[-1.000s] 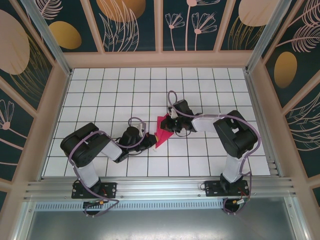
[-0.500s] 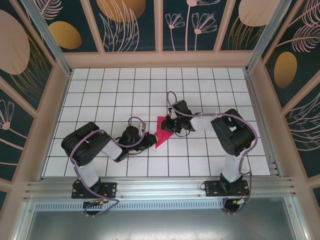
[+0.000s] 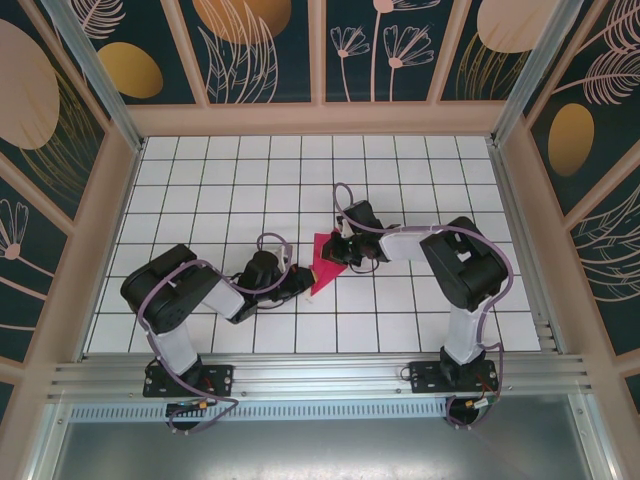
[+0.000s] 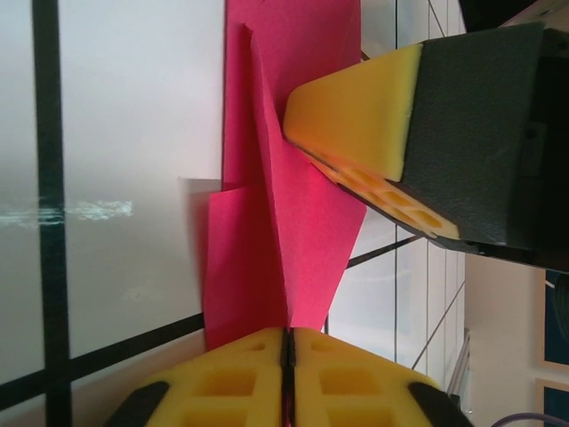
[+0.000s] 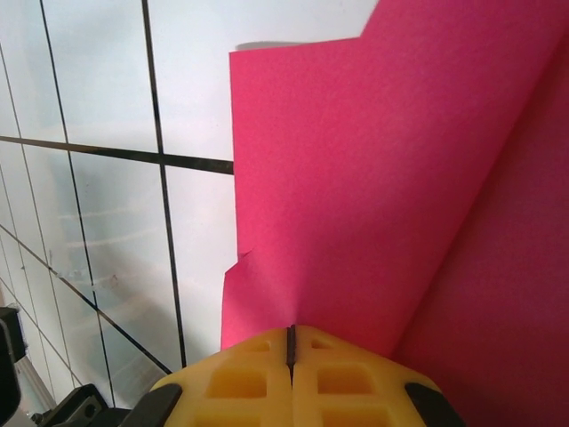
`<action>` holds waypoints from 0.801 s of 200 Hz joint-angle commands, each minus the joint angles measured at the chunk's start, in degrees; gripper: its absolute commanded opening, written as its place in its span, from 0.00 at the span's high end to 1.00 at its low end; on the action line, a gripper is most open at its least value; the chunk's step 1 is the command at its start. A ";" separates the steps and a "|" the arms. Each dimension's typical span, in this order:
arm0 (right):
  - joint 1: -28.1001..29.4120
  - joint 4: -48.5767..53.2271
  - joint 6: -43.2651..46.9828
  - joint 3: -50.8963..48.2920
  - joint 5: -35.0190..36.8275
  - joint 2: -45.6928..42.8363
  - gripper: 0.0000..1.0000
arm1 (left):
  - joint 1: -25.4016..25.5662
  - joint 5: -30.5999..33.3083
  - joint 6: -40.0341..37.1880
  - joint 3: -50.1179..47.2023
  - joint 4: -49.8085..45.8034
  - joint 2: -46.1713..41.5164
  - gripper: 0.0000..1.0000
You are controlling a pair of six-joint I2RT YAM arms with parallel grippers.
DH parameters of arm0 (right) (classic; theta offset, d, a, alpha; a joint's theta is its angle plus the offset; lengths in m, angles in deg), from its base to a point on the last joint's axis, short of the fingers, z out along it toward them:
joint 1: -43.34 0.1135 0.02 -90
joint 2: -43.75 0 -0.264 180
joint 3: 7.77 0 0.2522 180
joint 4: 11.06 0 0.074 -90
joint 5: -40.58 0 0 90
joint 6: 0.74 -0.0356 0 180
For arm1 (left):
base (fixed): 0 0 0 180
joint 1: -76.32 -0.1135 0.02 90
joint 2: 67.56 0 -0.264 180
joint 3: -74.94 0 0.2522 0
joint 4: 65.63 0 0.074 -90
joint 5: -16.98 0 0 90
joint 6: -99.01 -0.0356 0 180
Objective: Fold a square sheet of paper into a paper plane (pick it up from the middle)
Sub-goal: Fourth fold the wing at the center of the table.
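- Well past the flat square: paper plane (image 3: 322,264) already creased into a pointed magenta shape with a raised centre ridge and a wing on either side
- Lies near the middle of the white grid table (image 3: 200,180), a little toward the near edge, narrow tip aimed at that edge, flanked by both grippers
- Probably left to do: sharpening the ridge, evening the wings, then letting go; not finished, judging by the uneven flaps in the left wrist view
- Left gripper (image 3: 300,282): nearly shut but loosening, yellow pads (image 4: 222,382) at the near end of the ridge (image 4: 267,178)
- Left arm: folded low, elbow back over its own base, forearm stretched right along the table to the plane's left side
- Right gripper (image 3: 337,253): shut, fingertips pressing down on the paper
- Right arm: bent sharply at the elbow, forearm reaching left across the table, wrist low at the plane's far right side
- Seen from the left wrist: right finger (image 4: 356,107) touching the upper wing beside the ridge
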 commanded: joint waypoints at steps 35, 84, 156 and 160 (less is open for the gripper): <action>0.28 2.21 -0.01 1.11 2.27 0.85 0.94 | -1.27 4.46 -4.54 2.83 -12.89 -2.52 0.79; 0.32 2.43 0.03 1.22 2.18 0.80 0.94 | -1.63 5.58 -7.10 5.14 -17.42 -3.33 0.73; 0.42 2.34 0.11 1.01 2.13 0.66 0.94 | -2.19 7.22 -9.78 8.64 -22.24 -2.83 0.79; 0.51 2.34 0.11 1.06 2.09 0.77 0.94 | -2.18 7.47 -9.86 8.77 -22.36 -2.74 0.80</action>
